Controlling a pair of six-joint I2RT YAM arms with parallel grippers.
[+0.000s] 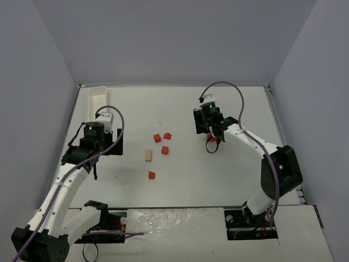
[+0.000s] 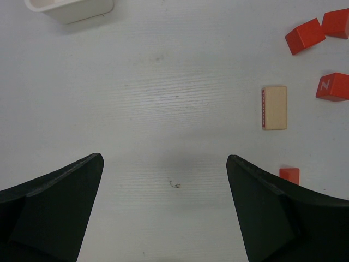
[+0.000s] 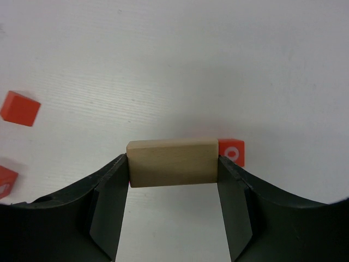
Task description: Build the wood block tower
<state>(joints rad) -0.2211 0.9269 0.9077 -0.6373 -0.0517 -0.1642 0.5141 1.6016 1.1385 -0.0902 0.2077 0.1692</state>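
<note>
Placement step: the right gripper (image 3: pixel 173 170) pinches a tan block (image 3: pixel 172 162) between its jaws, with a red cube (image 3: pixel 233 151) showing just behind one end. The next move likely calls for centring the block over that cube before release. The left gripper (image 2: pixel 164 164) hangs spread wide and empty; nothing is stacked yet, loose red cubes (image 1: pixel 157 138) lie mid-table, and the white tray (image 1: pixel 98 96) shows nothing inside.

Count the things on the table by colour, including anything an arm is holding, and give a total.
Red blocks: 5
Tan blocks: 2, one held in the right tool
White tray: 1
Total: 8
</note>
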